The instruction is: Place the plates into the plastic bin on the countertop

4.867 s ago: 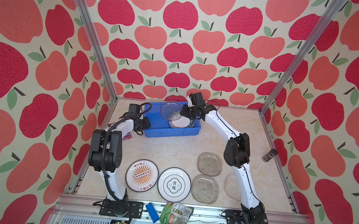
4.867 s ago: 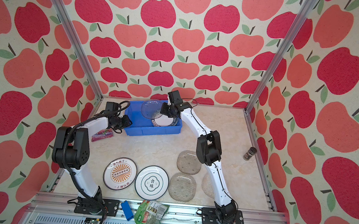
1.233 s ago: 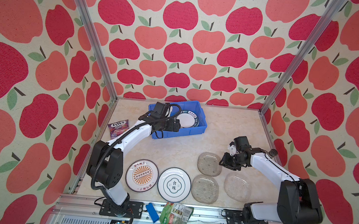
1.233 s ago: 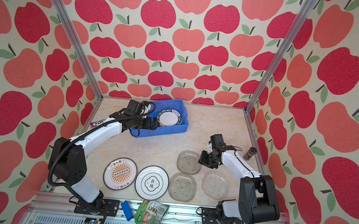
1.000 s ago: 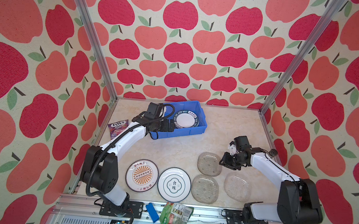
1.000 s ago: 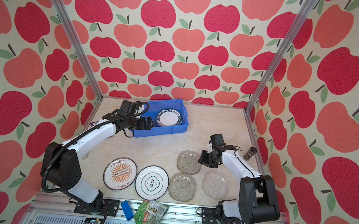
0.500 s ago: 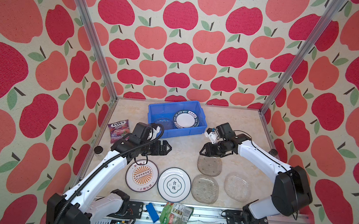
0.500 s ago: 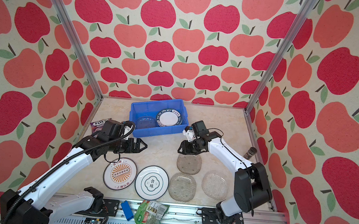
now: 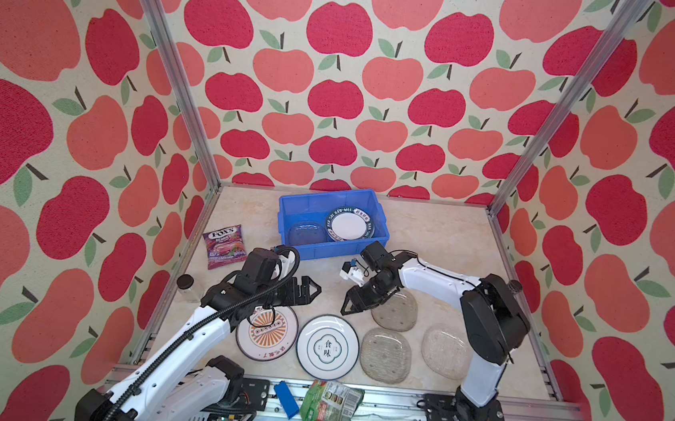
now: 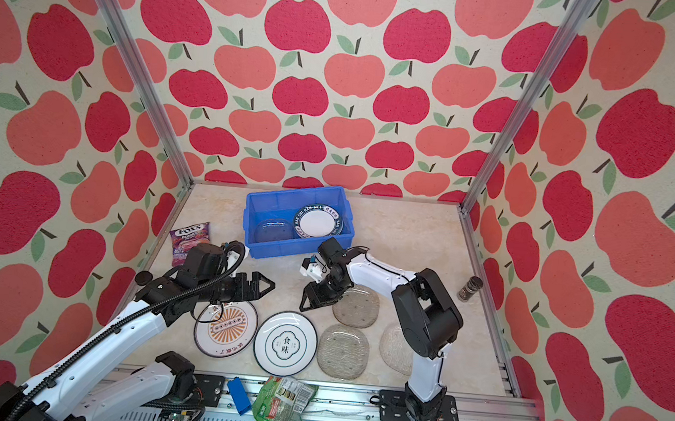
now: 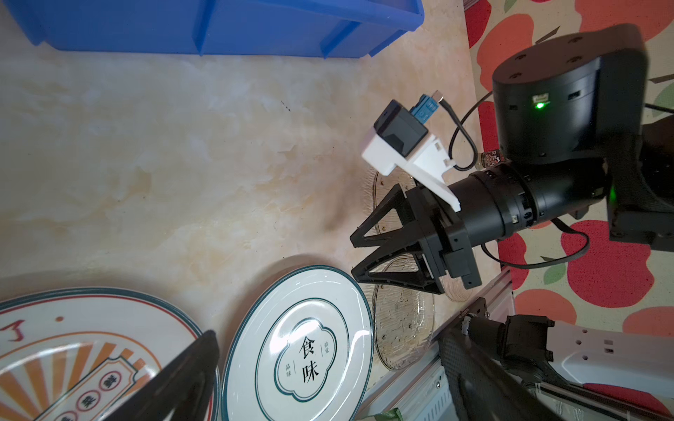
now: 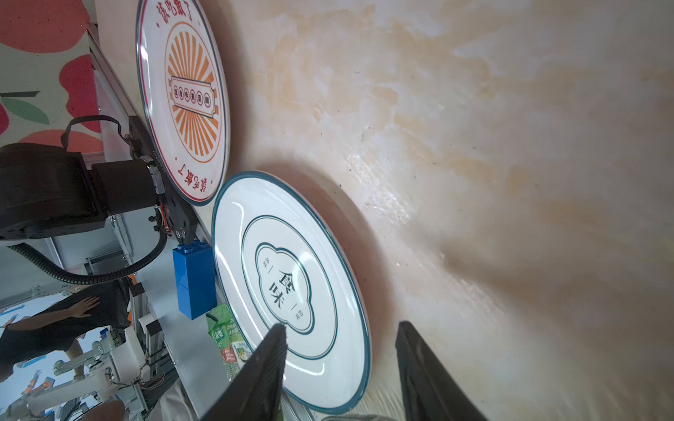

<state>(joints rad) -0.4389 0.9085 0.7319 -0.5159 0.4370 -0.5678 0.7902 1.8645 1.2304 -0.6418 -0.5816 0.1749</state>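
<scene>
The blue bin (image 9: 323, 253) sits by the back edge of the desk (image 9: 442, 237), near the middle. Two plates lie in it, side by side: a letter plate (image 9: 349, 226) on the right and a clear plate (image 9: 308, 234) on the left.

Five more plates lie on the desk. Along the front edge, from left to right, are the sun plate (image 9: 268, 334), the word plate (image 9: 327, 348), the front glass plate (image 9: 385, 355) and the right glass plate (image 9: 442, 352). The middle glass plate (image 9: 399, 313) lies just behind those two glass ones.

The left fingers (image 9: 299, 291) hang over the back rim of the sun plate and point toward the middle of the desk. They are wide apart and hold nothing.

The right fingers (image 12: 260, 375) hang low by the left side of the middle glass plate and point at the word plate. They are partly apart, with nothing between them. I cannot tell if they touch the glass.

A candy bag (image 9: 224, 247) lies by the left edge, with a small jar (image 9: 185, 285) near it. Another jar (image 10: 470, 289) stands by the right edge. A blue block (image 9: 285, 398) and a green bag (image 9: 331, 407) lie on the front rail (image 9: 394, 395).
</scene>
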